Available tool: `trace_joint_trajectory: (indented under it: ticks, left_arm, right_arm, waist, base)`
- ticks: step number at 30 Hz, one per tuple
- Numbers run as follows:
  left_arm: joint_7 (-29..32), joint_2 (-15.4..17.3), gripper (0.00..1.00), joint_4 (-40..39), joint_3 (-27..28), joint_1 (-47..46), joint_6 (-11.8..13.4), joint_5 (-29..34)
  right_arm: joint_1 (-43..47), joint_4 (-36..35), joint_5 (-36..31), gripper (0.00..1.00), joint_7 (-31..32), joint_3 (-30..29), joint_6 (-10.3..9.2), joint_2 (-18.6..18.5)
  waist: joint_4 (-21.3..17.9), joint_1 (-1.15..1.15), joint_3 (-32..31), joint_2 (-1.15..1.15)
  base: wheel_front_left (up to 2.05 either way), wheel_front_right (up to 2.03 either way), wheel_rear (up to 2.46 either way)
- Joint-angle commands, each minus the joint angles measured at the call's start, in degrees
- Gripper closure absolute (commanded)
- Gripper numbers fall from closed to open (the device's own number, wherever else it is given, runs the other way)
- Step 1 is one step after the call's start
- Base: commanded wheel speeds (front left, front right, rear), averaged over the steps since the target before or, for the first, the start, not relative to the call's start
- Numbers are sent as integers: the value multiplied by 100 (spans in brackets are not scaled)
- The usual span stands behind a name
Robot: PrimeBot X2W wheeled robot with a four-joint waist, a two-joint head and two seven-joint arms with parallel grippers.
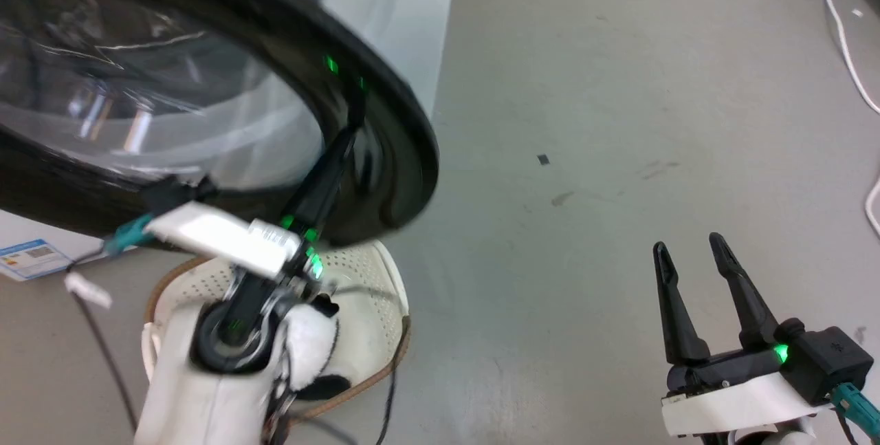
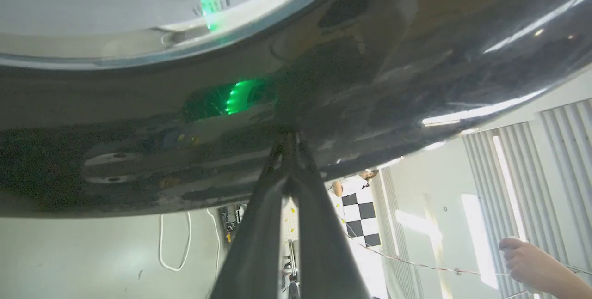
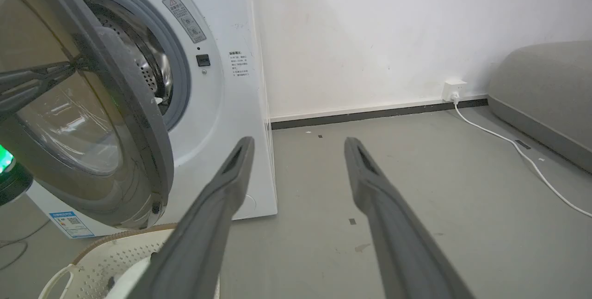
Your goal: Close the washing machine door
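- Evidently the washing machine door (image 1: 399,156) is hanging part-open at the far left. Its glossy outside is facing the robot, and its free edge is standing out from the washing machine (image 1: 405,18).
- The left gripper (image 1: 354,115) is reaching up to the door's black rim. Its fingers (image 2: 259,234) are lying pressed together with nothing between them, and their tips appear to be touching the glossy face.
- The door is lying straight ahead of those tips, between them and the porthole. A push along the fingers' own line is probably what closing is calling for, and the left arm is by far the nearer.
- A cream perforated basket (image 1: 364,294) is sitting on the floor below the door.
- The right gripper (image 1: 689,242) is hovering well apart at the right, with its fingers spread wide and empty.
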Motion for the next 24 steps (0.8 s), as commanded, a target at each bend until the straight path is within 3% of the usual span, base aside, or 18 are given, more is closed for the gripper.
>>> trace_joint_trajectory:
  ticks: [1,7,14,17,20,24]
  left_arm:
    - [-76,4,100,62,-57,-150,-40,9]
    - [-616,4,100,669,-404,-715,-71,2]
    - [-358,173,100,347,-909,-170,-74,38]
    - [-45,507,100,0,-1403,406,-75,261]
    - [246,1075,100,-305,-1999,977,-75,692]
    - [-80,1945,100,-494,-2625,1401,-75,1750]
  right_arm:
    - [-16,-11,15,0,-25,-6,-4,11]
    - [-56,11,-2,0,-25,3,-4,11]
    - [13,63,-137,0,-25,-133,-4,12]
    - [92,124,-200,0,-25,-171,-4,12]
    - [153,181,-243,0,-25,-210,-4,12]
    - [220,258,-295,0,-25,-271,-4,12]
  waist:
    - [-35,0,47,0]
    - [194,0,-34,0]
    - [808,0,-371,0]
    - [1096,0,-608,0]
    - [1402,0,-816,0]
    - [1810,0,-1034,0]
  base:
    - [0,0,0]
    - [0,0,0]
    - [0,0,0]
    - [0,0,0]
    - [0,0,0]
    - [0,0,0]
